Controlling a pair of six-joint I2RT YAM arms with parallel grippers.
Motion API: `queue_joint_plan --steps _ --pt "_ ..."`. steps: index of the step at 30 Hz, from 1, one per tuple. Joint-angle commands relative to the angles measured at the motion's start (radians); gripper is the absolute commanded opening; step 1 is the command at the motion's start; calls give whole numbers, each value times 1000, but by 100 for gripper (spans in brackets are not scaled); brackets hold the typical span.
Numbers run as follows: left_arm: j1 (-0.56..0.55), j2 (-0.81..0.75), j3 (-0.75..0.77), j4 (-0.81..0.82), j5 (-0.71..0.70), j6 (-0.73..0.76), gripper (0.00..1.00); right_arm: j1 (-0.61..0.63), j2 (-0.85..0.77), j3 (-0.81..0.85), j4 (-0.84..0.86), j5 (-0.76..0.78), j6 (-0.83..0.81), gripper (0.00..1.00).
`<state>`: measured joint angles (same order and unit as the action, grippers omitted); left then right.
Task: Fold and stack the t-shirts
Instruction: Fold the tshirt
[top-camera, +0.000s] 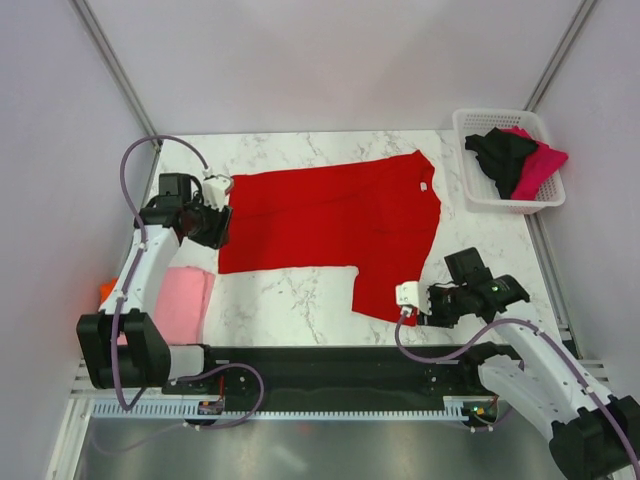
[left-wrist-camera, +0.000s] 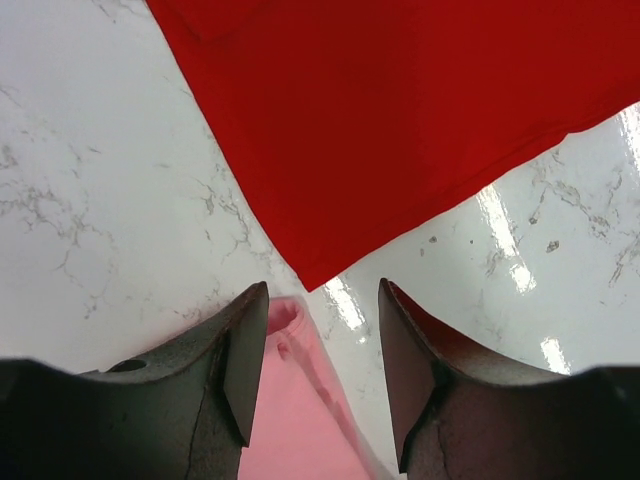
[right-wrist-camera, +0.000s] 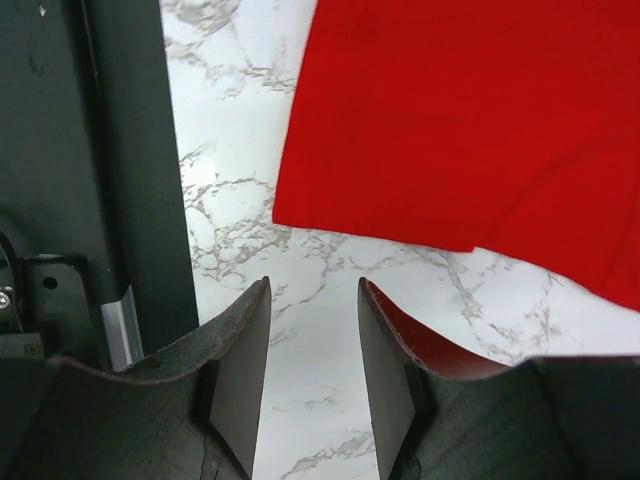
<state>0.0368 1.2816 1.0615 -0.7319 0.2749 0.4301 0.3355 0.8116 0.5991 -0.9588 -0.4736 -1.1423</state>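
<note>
Marble table has the red t-shirt folded in half lengthwise mid-surface, with bare marble open along its near edge. The white basket sits right of the red t-shirt, apart from it, holding the black t-shirt and magenta t-shirt. Folded pink t-shirt lies near-left of the red t-shirt's lower left corner, orange t-shirt peeking out farther left; left gripper is at that corner, fingers spread and empty, and right gripper is just off its near right hem, fingers spread, empty, above bare marble.
</note>
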Motion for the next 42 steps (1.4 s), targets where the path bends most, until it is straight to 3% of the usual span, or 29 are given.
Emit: queue_joint_plan --steps 1,14,29,34,40,42 --pt "0 42 38 -18 27 -39 55 23 20 -19 18 -37 -151 48" --pt "93 79 37 -12 -29 -39 56 48 176 -93 95 -49 -362 48" --pt "110 136 43 -14 -29 -25 56 125 334 -99 265 -19 -297 44" --pt "110 150 29 -15 -32 -7 56 148 366 -90 246 19 -307 19" --pt "110 252 58 -116 26 -24 55 148 272 -119 216 56 -289 1" --pt "109 266 51 -120 66 -28 60 148 227 -128 219 61 -251 0"
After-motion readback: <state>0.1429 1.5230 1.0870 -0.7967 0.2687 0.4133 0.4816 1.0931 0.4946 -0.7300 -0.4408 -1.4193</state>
